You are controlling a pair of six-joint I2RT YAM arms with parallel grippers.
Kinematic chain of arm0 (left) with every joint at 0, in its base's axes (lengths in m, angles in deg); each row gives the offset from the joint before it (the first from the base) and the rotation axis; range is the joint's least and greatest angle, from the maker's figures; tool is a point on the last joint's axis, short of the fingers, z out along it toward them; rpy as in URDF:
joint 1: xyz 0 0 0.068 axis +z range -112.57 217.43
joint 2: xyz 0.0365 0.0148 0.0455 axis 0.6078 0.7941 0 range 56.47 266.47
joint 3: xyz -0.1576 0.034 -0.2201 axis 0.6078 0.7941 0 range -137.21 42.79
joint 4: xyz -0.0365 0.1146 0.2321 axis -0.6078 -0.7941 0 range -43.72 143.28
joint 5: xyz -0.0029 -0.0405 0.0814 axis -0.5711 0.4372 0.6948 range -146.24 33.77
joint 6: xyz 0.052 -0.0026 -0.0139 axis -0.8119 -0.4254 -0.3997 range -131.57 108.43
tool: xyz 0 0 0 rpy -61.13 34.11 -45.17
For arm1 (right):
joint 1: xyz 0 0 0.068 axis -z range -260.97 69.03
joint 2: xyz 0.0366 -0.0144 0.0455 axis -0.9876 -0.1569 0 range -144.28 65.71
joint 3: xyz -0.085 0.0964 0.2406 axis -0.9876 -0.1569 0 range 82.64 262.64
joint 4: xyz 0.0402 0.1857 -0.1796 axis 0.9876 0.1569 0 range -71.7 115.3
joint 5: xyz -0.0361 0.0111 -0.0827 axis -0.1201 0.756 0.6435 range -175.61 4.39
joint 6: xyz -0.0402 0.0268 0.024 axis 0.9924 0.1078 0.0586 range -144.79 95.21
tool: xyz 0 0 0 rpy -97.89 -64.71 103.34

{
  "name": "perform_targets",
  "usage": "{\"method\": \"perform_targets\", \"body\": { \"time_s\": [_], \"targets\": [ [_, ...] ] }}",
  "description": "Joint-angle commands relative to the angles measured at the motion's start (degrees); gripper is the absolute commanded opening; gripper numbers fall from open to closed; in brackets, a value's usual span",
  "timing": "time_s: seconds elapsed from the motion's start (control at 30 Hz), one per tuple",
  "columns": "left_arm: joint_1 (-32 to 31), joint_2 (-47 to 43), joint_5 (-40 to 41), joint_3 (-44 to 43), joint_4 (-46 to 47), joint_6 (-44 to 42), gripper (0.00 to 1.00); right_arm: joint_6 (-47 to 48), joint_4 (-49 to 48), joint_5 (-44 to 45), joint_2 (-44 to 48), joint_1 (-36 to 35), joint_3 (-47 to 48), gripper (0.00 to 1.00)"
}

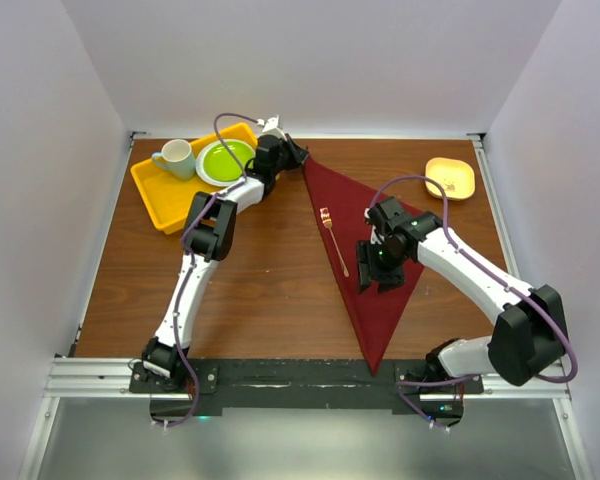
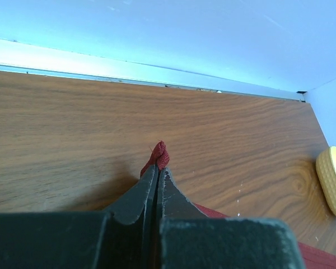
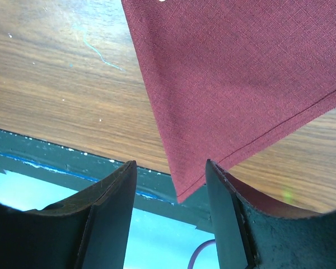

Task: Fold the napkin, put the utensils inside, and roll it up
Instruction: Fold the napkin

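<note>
Worktop: a brown wood worktop [image 1: 270, 290] is sitting between pale walls, with the arm bases lying along its near edge.
Left jaws: the left gripper [image 2: 158, 168] is clenching its jaws on a bunched far corner of the napkin [image 2: 159, 154], close to the far wall.
Right jaws: the right gripper [image 3: 171, 165] is hanging with jaws spread wide, grasping nothing. The cloth's near point is showing in the gap below them.
Napkin: it is lying right of centre as a long triangle, tapering from the pinched far corner to a point by the near edge.
Fork: the fork [image 1: 333, 240] is lying along the cloth's left edge, tines far, free of both jaws.
Done: the fold is looking made, and the fork is seemingly placed.
Left: the rolling is not looking begun, since the cloth is lying flat.
Surroundings: a yellow tray [image 1: 160, 195] carrying a green plate [image 1: 225, 160] and a mug [image 1: 177, 158] is sitting far left. A yellow dish [image 1: 450, 178] is sitting far right.
</note>
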Motion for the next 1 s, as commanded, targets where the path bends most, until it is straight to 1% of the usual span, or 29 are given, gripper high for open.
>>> {"method": "perform_targets", "body": {
  "time_s": [0.0,0.13,0.27,0.33,0.37,0.4,0.5,0.6,0.73,0.87,0.9,0.97],
  "targets": [
    [0.54,-2.50,-2.56,-2.02,2.68,-0.61,0.00,-1.86,0.57,0.75,1.82,-0.06,0.70,0.56],
    [0.10,-7.77,-4.49,4.20,3.03,-0.53,0.00,-3.62,2.76,2.69,1.64,0.03,4.20,0.56],
    [-1.38,-14.17,-6.52,10.01,2.76,-0.26,0.00,-3.89,5.48,4.97,0.59,0.29,10.35,0.56],
    [-2.00,-16.64,-7.22,15.01,3.38,0.43,0.00,-2.66,7.41,5.59,0.24,0.82,11.85,0.56],
    [-2.62,-19.35,-7.57,16.86,4.69,0.61,0.00,-1.61,7.77,5.59,0.32,1.43,12.91,0.57],
    [-2.97,-20.60,-7.66,20.01,4.96,0.70,0.00,-1.17,8.04,5.68,0.50,1.96,13.26,0.56],
    [-4.29,-25.08,-7.66,24.77,4.61,0.79,0.00,1.02,8.74,3.93,1.29,4.42,14.32,0.57],
    [-5.70,-28.25,-8.71,27.50,3.12,0.27,0.00,3.75,9.71,2.25,1.99,7.58,14.32,0.57],
    [-7.37,-33.25,-9.94,33.04,3.91,0.70,0.00,6.83,10.50,1.37,2.87,10.83,13.71,0.57],
    [-8.51,-36.78,-13.45,37.52,4.35,0.70,0.00,8.41,10.33,0.06,3.13,11.63,13.79,0.57],
    [-8.51,-37.39,-16.07,39.10,4.35,0.36,0.00,8.42,10.15,-0.47,2.96,11.63,13.88,0.57],
    [-8.69,-39.32,-17.50,40.69,3.56,-0.61,0.00,8.24,9.71,-1.44,2.78,11.55,13.97,0.57]
  ]
}}
